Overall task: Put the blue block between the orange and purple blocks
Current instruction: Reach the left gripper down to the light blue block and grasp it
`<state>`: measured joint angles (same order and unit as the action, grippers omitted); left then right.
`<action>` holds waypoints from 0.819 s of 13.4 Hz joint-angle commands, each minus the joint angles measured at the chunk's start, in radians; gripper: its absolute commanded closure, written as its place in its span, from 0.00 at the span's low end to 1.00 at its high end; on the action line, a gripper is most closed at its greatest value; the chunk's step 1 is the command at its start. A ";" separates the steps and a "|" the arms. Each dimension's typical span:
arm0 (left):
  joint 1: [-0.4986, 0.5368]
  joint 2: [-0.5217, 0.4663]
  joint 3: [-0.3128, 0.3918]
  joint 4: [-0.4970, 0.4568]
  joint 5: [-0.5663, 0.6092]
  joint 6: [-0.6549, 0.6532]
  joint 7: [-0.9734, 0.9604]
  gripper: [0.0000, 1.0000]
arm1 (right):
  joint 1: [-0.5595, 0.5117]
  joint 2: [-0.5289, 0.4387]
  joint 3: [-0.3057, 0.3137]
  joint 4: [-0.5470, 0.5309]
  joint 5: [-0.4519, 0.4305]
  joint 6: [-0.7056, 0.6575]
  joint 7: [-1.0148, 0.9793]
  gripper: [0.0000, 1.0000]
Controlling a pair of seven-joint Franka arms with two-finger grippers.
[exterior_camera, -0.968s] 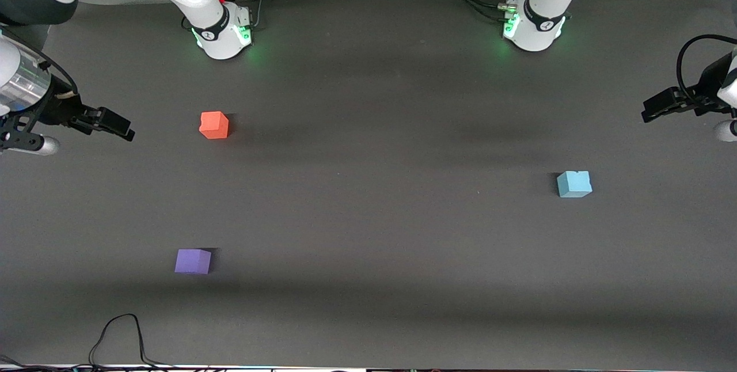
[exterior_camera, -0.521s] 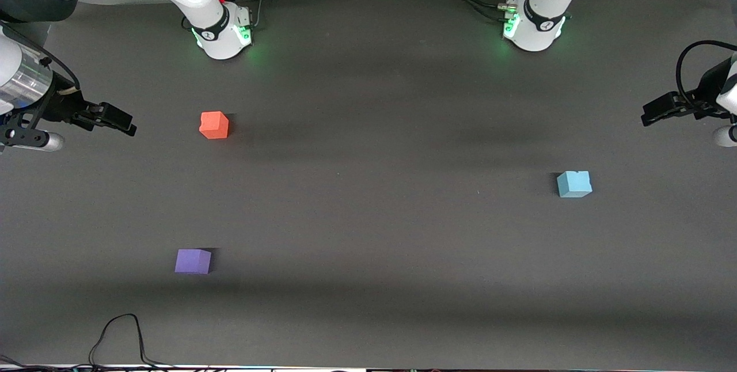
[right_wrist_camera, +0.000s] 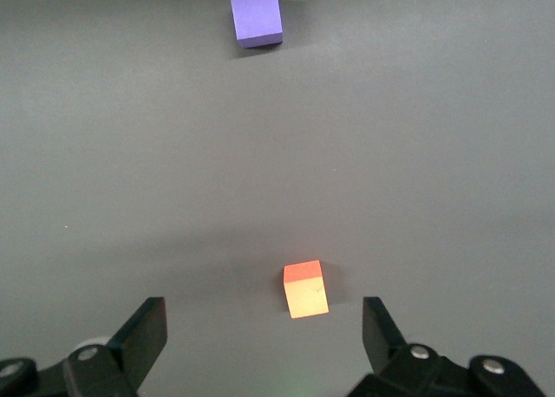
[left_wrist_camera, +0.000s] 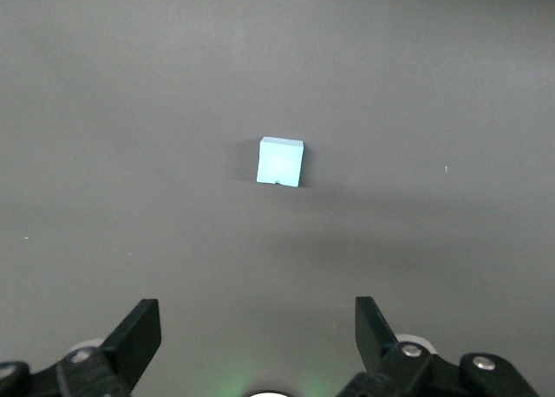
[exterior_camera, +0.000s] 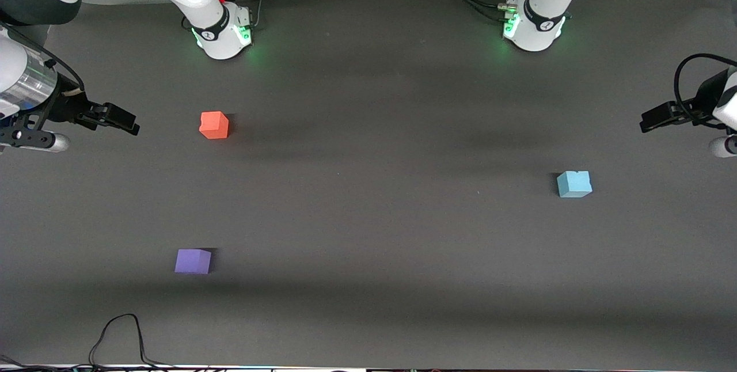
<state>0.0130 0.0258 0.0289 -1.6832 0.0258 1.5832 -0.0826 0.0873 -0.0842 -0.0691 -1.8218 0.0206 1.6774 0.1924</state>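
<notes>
Blocks lie well apart on the table (exterior_camera: pixel 368 216): blue block (exterior_camera: pixel 574 183) toward the left arm's end, orange block (exterior_camera: pixel 214 125) and purple block (exterior_camera: pixel 193 261) toward the right arm's, while left gripper (exterior_camera: pixel 653 120) and right gripper (exterior_camera: pixel 118 118) hang spread, holding nothing.

Evenly lit from overhead, moderately bright, no glare on the matte dark table (exterior_camera: pixel 368 216). Soft broad shadow bands across it; short shadows at 3 o'clock of the orange block (exterior_camera: pixel 214 125) and purple block (exterior_camera: pixel 193 261). Green glow around both bases. Sharp throughout.
</notes>
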 commanded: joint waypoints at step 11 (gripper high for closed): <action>0.042 0.275 0.000 -0.448 -0.001 0.765 0.053 0.00 | 0.022 -0.074 0.006 -0.030 -0.002 0.016 -0.004 0.00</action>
<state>0.0445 0.2494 0.0317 -2.1365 0.0266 2.2980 -0.0514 0.1158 -0.1263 -0.0668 -1.8410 0.0206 1.6823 0.1926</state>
